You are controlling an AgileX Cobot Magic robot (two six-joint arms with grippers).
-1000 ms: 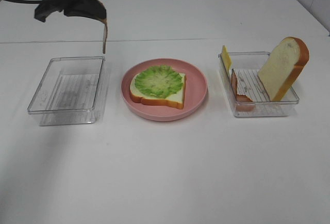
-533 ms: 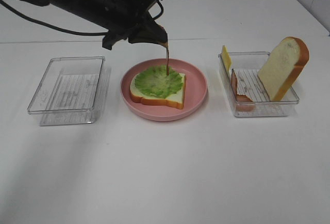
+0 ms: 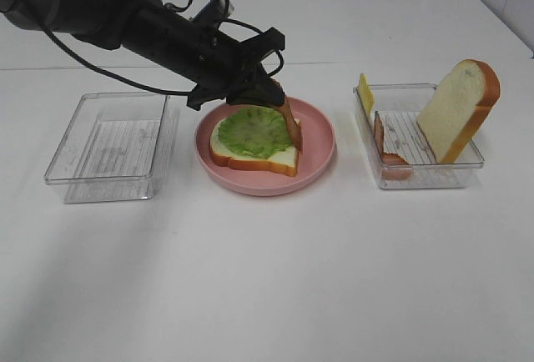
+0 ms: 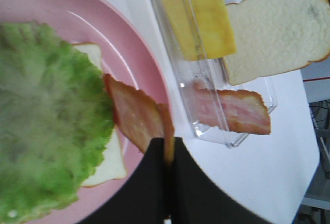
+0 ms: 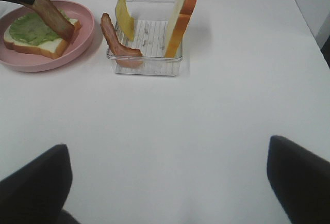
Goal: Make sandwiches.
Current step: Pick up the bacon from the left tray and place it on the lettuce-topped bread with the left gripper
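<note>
A bread slice [image 3: 279,158] topped with ruffled lettuce [image 3: 255,131] lies on the pink plate [image 3: 321,141]. My left gripper [image 3: 271,88] reaches over the plate from the left and is shut on a bacon strip [image 3: 290,124]. The strip hangs tilted, its low end touching the slice's right edge. The left wrist view shows the fingers [image 4: 154,167] pinched on the strip [image 4: 135,114] beside the lettuce [image 4: 46,126]. My right gripper [image 5: 166,146] stands open over bare table, out of the high view. The right tray [image 3: 425,180] holds a second bacon strip [image 3: 385,149], a cheese square [image 3: 365,92] and a leaning bread slice [image 3: 457,110].
A clear ribbed tray [image 3: 108,141] with nothing in it stands left of the plate. The left arm's dark body and cables stretch from the upper left across the table's back. A white wall edge runs behind the trays.
The left arm swung right from behind the left tray to over the plate, carrying the bacon strip down until its lower end met the bread. The right gripper stayed still.
</note>
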